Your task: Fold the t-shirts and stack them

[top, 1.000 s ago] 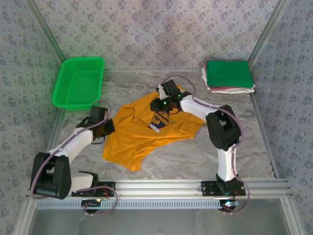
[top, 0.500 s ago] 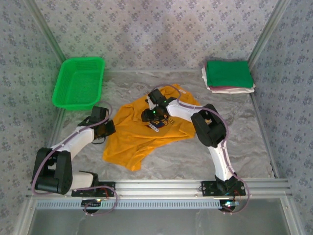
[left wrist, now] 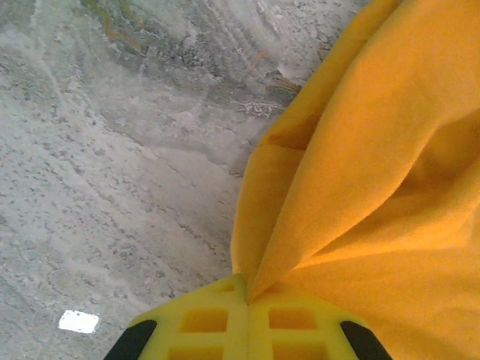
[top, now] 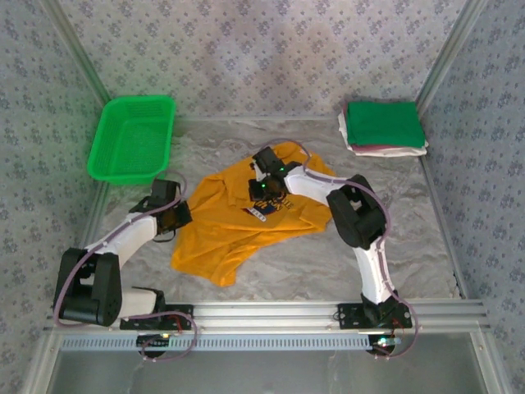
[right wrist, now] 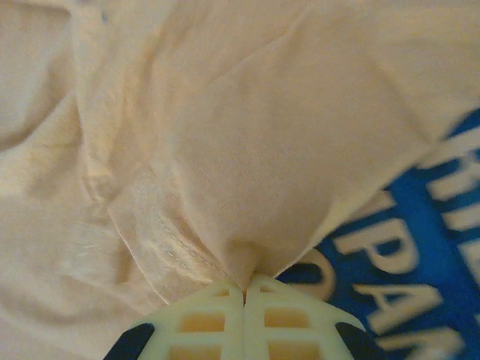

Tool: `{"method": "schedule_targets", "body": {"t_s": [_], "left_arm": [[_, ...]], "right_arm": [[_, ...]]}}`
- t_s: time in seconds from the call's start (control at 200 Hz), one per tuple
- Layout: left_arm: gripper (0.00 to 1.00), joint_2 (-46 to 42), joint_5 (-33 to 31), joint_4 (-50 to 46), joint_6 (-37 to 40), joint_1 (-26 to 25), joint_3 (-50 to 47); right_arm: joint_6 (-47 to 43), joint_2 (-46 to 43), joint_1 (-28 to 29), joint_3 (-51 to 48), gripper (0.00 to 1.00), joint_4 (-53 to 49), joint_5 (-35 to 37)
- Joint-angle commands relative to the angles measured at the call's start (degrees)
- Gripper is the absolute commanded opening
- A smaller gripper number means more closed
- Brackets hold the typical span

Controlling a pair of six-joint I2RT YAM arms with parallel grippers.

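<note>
An orange-yellow t-shirt [top: 221, 226] with a blue-and-white chest print [top: 267, 207] lies crumpled in the middle of the table. My left gripper [top: 182, 215] is shut on the shirt's left edge; in the left wrist view its jaws [left wrist: 247, 294] pinch a fold of the orange cloth [left wrist: 375, 172]. My right gripper [top: 264, 189] is shut on cloth near the shirt's upper middle; in the right wrist view its jaws [right wrist: 244, 285] clamp a hemmed fold [right wrist: 247, 187] beside the blue print [right wrist: 405, 255]. Folded t-shirts [top: 384, 125], green on top of maroon and white, are stacked at the back right.
A green plastic mesh basket [top: 133, 138] sits at the back left. Patterned walls and metal frame posts close in the table on three sides. The grey marbled tabletop [top: 328, 263] lies bare in front of the shirt and to its right.
My right gripper moved left over the shirt's chest, then closed on a fold of cloth and drew back slightly. The left gripper stayed shut on the shirt's left edge.
</note>
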Motion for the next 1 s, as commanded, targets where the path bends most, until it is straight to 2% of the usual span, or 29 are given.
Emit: {"method": "schedule_targets", "body": {"t_s": [0.0,0.1,0.38,0.525,0.785,0.854,0.894,0.939,0.954,0.994], "left_arm": [[0.0,-0.1,-1.4,-0.7,1.9,0.7,2.6],[0.0,0.5,-2.0,-0.6,3.2,0.7,4.8],[0.0,2.8,1.3,-3.3,10.6,0.1,16.3],[0.0,1.4,2.7,-5.3,13.9,-1.9,21.2],[0.0,-5.3,9.3,-7.0,16.9,-7.0,27.1],[0.13,-7.0,11.5,-6.3,17.6,-8.1,27.5],[0.29,-7.8,12.6,-5.6,17.9,-8.5,27.1],[0.52,-8.4,14.5,-4.7,18.2,-8.6,26.0],[0.54,-8.6,14.6,-4.5,18.0,-8.6,25.6],[0.51,-8.9,14.2,-3.9,17.6,-8.6,24.1]], "right_arm": [[0.7,-7.8,-3.4,-2.0,0.0,1.8,-1.9],[1.1,-12.6,-6.4,-4.2,0.0,2.5,-3.0],[-0.1,-28.1,-15.0,-10.1,0.0,3.2,-2.7],[-2.6,-37.4,-17.2,-11.4,0.0,1.3,1.4],[-6.0,-52.8,-18.3,-11.3,0.0,-2.5,9.9],[-6.5,-55.7,-18.2,-12.1,0.0,-2.9,11.0],[-6.5,-56.9,-18.2,-13.0,0.0,-2.8,11.5],[-6.5,-57.5,-18.2,-13.9,0.0,-2.9,11.9],[-6.5,-57.7,-18.3,-14.3,0.0,-3.0,11.9],[-6.4,-57.9,-18.4,-15.5,0.0,-3.3,11.9]]}}
